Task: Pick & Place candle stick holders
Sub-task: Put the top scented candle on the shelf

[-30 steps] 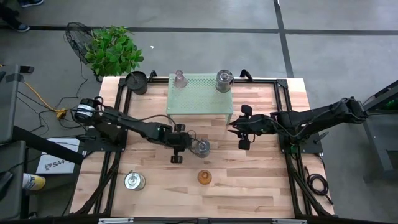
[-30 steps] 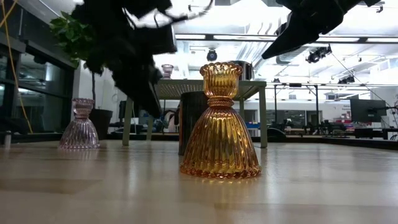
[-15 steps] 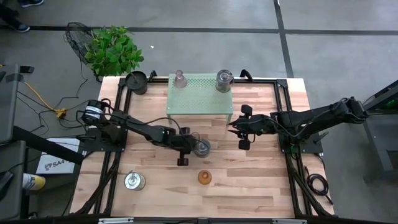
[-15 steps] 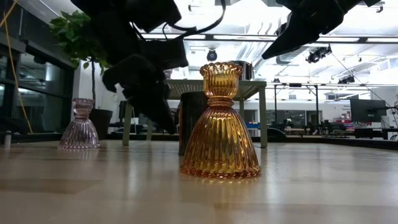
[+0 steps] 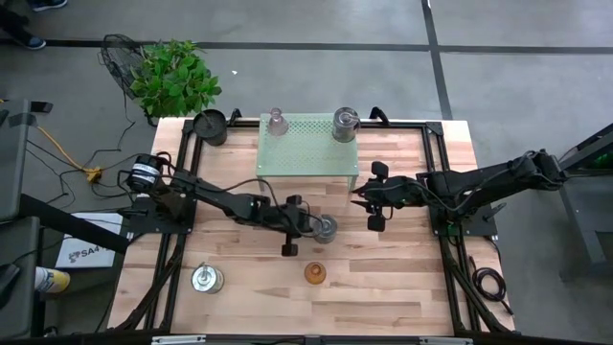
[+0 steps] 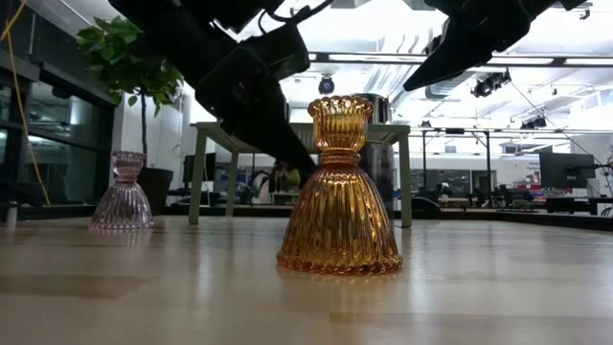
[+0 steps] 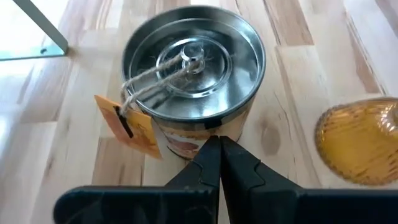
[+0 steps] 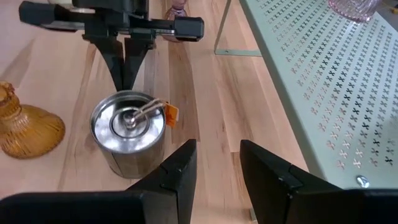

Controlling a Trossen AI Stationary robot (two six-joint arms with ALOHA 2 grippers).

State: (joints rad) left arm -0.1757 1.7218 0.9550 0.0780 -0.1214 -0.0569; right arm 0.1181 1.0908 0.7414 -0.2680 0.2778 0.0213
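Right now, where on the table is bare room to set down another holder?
Free: the wood right of the amber holder, and the shelf middle. Crowded: the centre, where the shut left end effector pushes a silvery holder, with the right end effector nearby.

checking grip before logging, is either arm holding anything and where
Nothing is held. The left gripper is shut, pressed against the silver holder; the right gripper is open.
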